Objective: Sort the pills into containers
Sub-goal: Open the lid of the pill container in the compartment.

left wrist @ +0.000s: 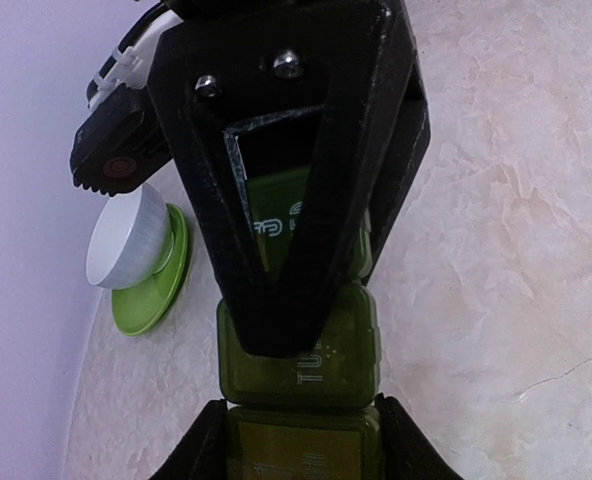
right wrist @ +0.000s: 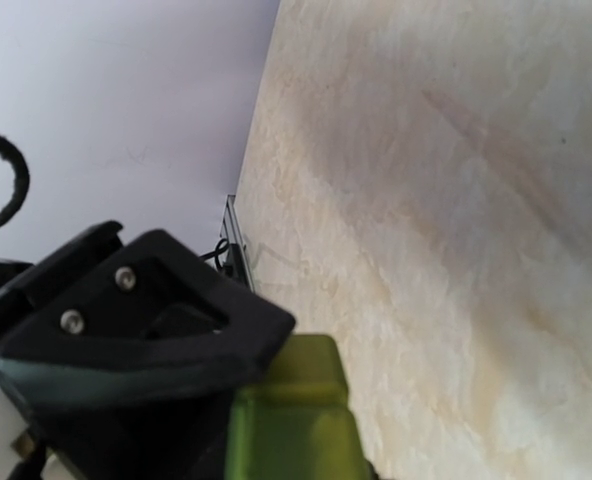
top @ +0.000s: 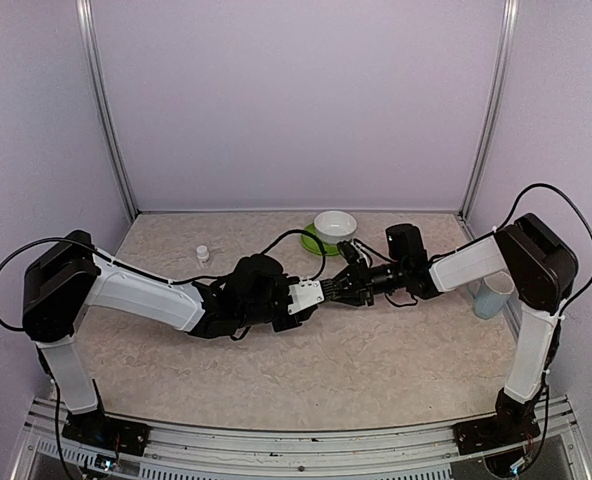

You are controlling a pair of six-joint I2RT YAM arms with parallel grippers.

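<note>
Looks like a set-up step: steadying the pill-container strip [left wrist: 301,350] between both arms at mid-table, lids apparently down, no pills in sight. Probably calls next for holding firm on one side while letting go on the other to work a lid open. Needs a squeeze across the walls rather than on a lid, so as not to pin it down.

Left gripper [left wrist: 301,430]: narrow, fingers [left wrist: 208,445] set against the two side walls of the strip's nearest compartment, at 6 o'clock in the left wrist view. Right gripper [top: 346,286]: clamped thin on the far compartment, at 12 o'clock of that view, one finger flat over its lid, the lower finger hidden. Leaves the middle compartment, marked TU, only partly bare between the two. Strip lifted off the table [top: 376,370].

From above, hidden under the meeting fingertips at table centre. White bowl [top: 334,222] on a green saucer [top: 314,243] at 12 o'clock from there, well apart; tiny white bottle [top: 203,254] at 10 o'clock.
</note>
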